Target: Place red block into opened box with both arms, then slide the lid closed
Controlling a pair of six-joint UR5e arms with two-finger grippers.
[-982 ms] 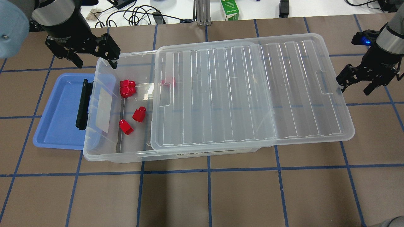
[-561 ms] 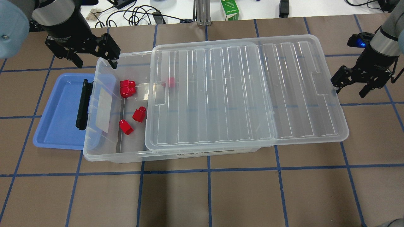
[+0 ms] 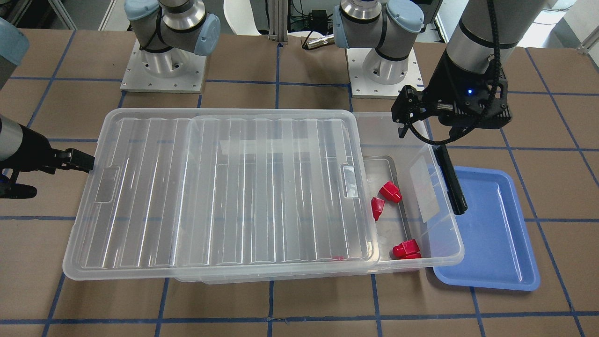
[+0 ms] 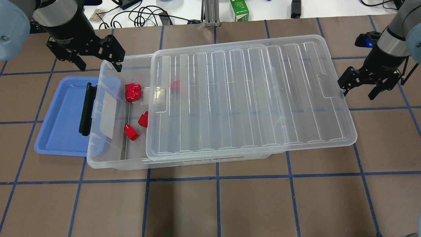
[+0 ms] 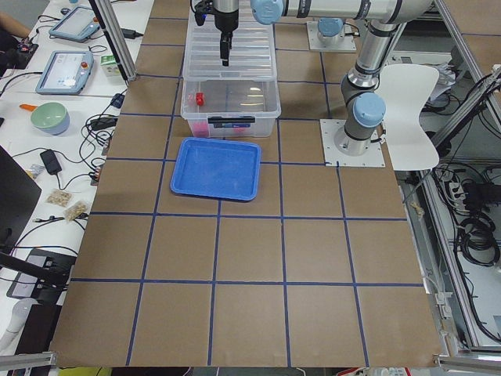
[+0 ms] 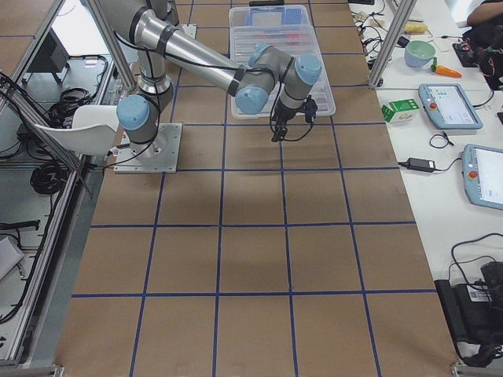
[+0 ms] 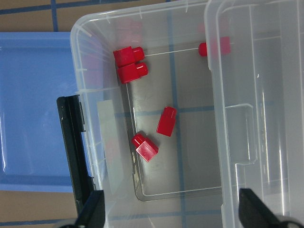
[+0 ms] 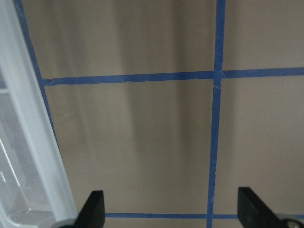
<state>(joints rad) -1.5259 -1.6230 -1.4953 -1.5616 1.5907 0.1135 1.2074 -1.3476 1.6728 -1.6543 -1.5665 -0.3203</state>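
Evidently the placing is done and the lid-sliding step is in hand. One red block [image 4: 131, 132] is lying on the floor of the box [image 4: 118, 164] in the uncovered strip at centre-left of the overhead view. Three more are sitting beside it, and a fifth is showing through the lid [image 4: 250, 98] near its left notch. The lid is covering most of the box, overhanging its end toward the right of that frame and sitting slightly skewed, so the gap is looking wider along the lower edge.

The right gripper [image 4: 358, 89] is hanging at the right edge of the overhead view with its jaws spread wide and nothing between them. One finger [image 4: 343, 88] seems to be pressing against the lid's short edge just above the notch. In its wrist view the lid's rim is running right up to the lower-left fingertip, with only bare table beyond.

The left gripper [image 4: 98, 62] is hovering at upper left, over the far corner of the box's open end — jaws wide as well, gripping nothing. No finger is brushing the rim.

The next move, as I judge it, is calling for a steady push toward the left of the overhead frame until the lid is reaching the end with the black latch [image 4: 86, 108], beside the blue tray [image 4: 62, 118]. Since the push is landing off-centre, the skew may be growing and the lid binding. The left gripper is hovering well above the lid's path, so it is free to stay there or to brace the box.
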